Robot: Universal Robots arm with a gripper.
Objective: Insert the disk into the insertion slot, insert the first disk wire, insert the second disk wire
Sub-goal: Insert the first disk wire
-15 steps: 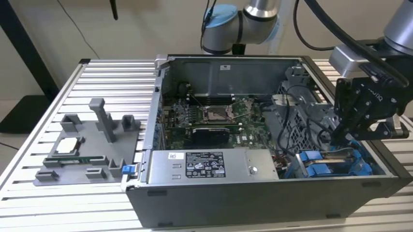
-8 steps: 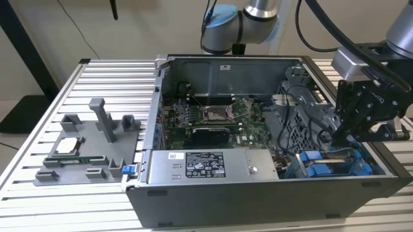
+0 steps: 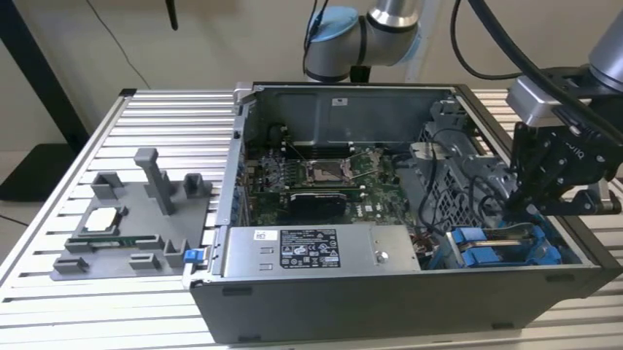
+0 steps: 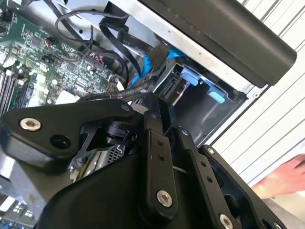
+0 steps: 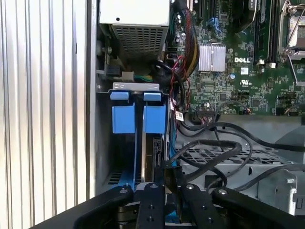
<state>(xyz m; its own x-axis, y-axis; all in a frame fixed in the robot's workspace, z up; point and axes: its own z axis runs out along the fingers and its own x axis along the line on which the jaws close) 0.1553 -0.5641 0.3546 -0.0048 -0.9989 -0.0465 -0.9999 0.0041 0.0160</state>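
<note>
Right, I have the black two-fingered gripper (image 3: 523,204) down inside the open grey metal computer case (image 3: 389,306). In the exterior view it hangs at about four o'clock from the square silver processor socket (image 3: 326,173). The disk (image 5: 155,121), a flat drive clipped in a bright blue plastic carrier frame, stands edge-on in the grey metal insertion slot (image 5: 136,87), just beside the other bright blue carrier (image 5: 123,119). It looks seated to me, so I judge the slot step done and a wire step in hand.

To do this step well, I would keep the plug square to the drive's end and press it straight along the drive's line, never at a tilt, because a skewed plug will jam at the socket's lip. The loose black cables (image 5: 214,148) loop close beside the fingers and could drag the plug off line, so I am minding them. The fingers hide the drive's socket from me, so I would check alignment in both wrist views.

The jaws are drawn in to a narrow gap. Between them stands a dark block that I take for the plug of the disk wire (image 5: 170,179), a black sheathed cable, pinched there. Whether it is the first or second wire I cannot tell.
</note>
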